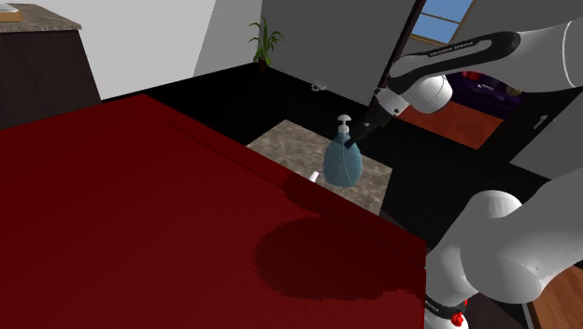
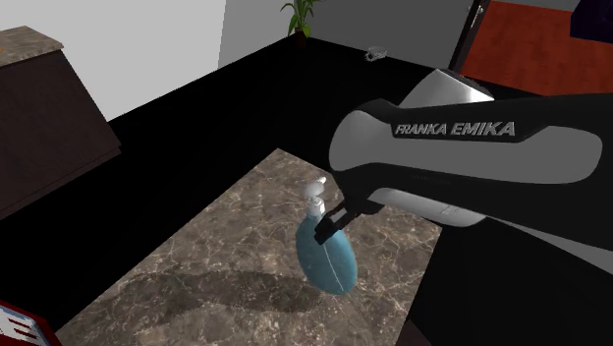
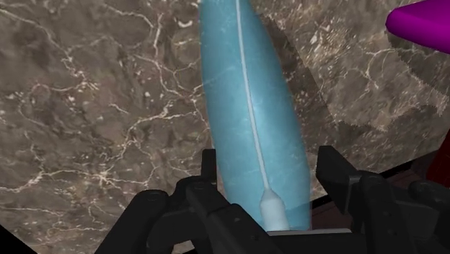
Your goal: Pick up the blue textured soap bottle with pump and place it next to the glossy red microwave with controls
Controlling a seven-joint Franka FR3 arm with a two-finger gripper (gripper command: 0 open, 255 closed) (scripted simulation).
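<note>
Shoulder view: the gripper (image 1: 353, 142) is open around the upper body of the blue soap bottle (image 1: 343, 161), which stands on the marble counter (image 1: 369, 182). The broad glossy red microwave (image 1: 140, 224) lies just past the bottle from the jaws.

Second exterior view: the soap bottle (image 2: 329, 258) stands between the gripper's fingers, on the marble counter (image 2: 216, 256).

Wrist view: both fingers (image 3: 339, 173) are open around the soap bottle (image 3: 249, 123), and a purple object (image 3: 422, 25) lies farther out past one finger. Once lifted, the bottle may swing, slip, or clip the microwave's edge
</note>
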